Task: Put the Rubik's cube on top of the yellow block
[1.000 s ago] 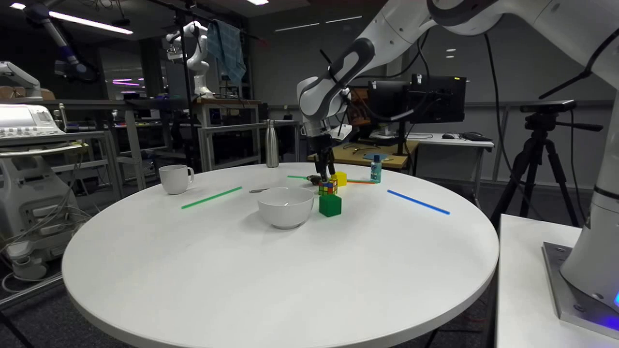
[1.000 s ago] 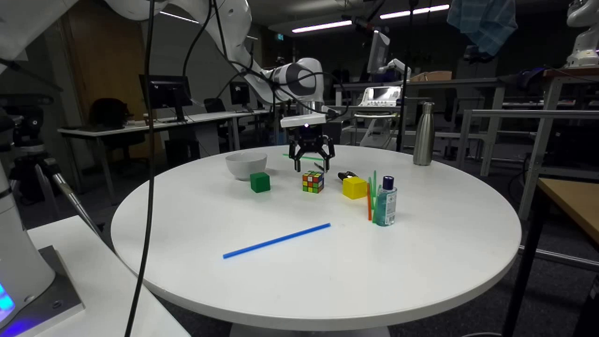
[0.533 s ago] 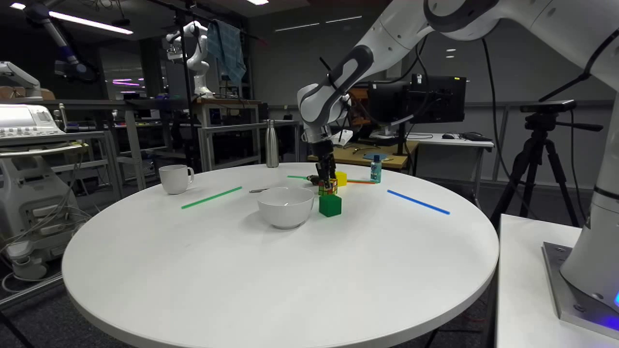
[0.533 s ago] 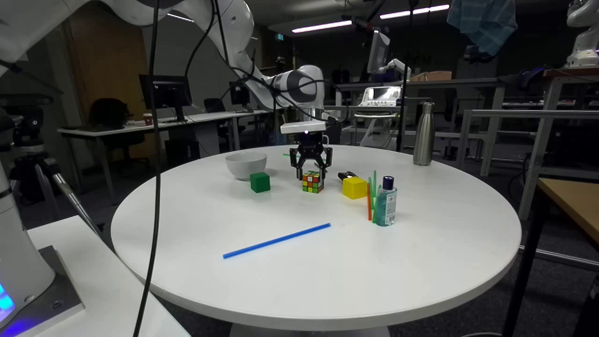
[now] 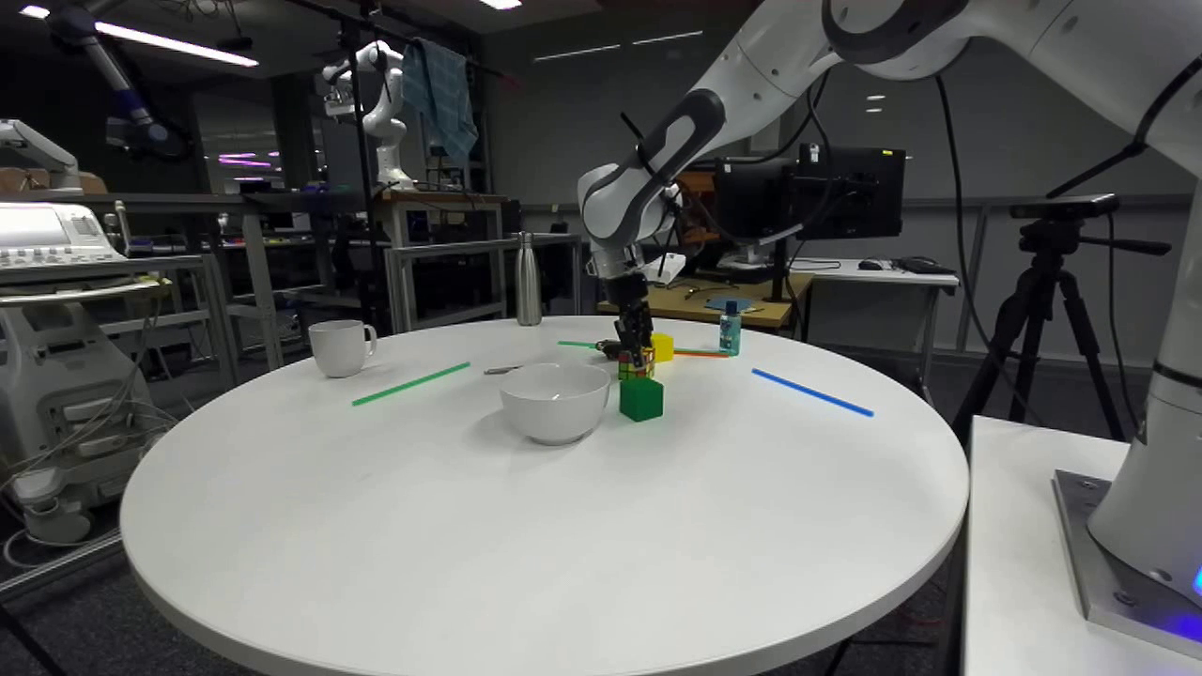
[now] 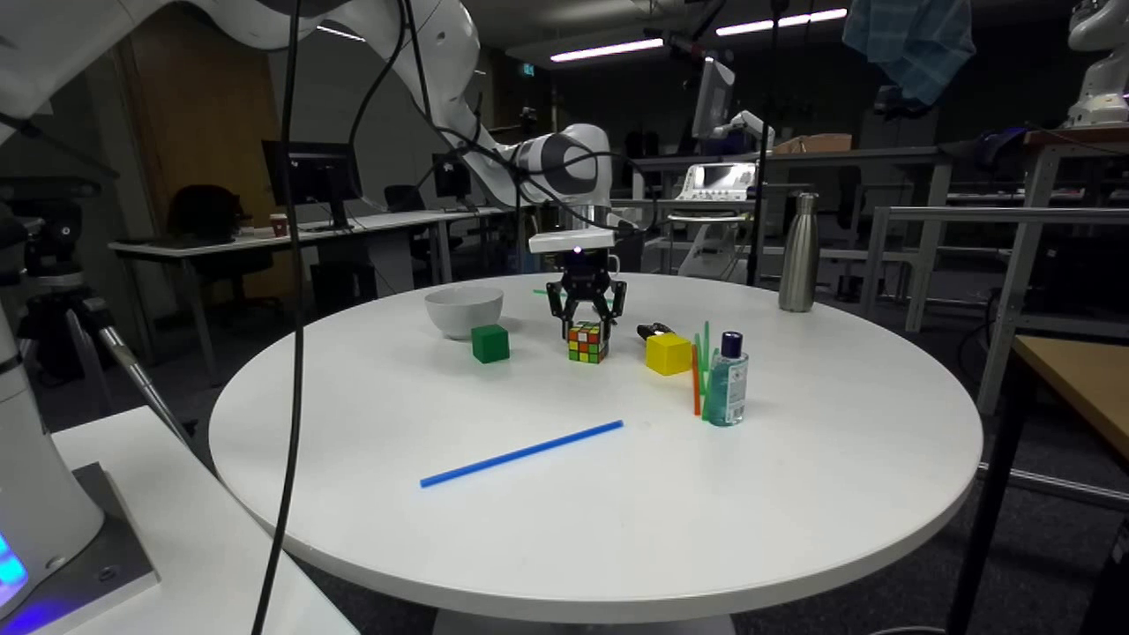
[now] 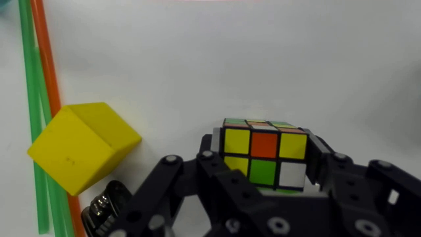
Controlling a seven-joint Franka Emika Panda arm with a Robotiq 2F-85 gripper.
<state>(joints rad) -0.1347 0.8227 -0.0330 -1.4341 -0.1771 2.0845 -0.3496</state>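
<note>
The Rubik's cube [image 7: 264, 144] rests on the white table with my gripper [image 6: 586, 332] lowered over it. In the wrist view, finger pads [image 7: 215, 140] press against its left and right sides, so the jaws are shut on it. Part of the cube's lower left is covered by a finger there. In an exterior view the fingers hide much of the cube's upper part. The plain yellow block [image 7: 82, 144] sits apart from the cube, on the left in the wrist view and to the right of the gripper in an exterior view [image 6: 669, 354]. Its top carries nothing.
Beside the yellow block lie green straws [image 7: 33, 115], an orange straw [image 7: 46, 59] and a dark shiny object [image 7: 103, 205]. A sanitizer bottle [image 6: 728, 388] stands near them. The green block [image 6: 490, 344] and white bowl [image 6: 463, 310] are on the cube's other side. A blue straw [image 6: 520, 454] lies farther off.
My gripper has come down from above the Rubik's cube, and its fingers have moved together onto the sides. The cube has shifted very slightly; the yellow block has stayed put.
</note>
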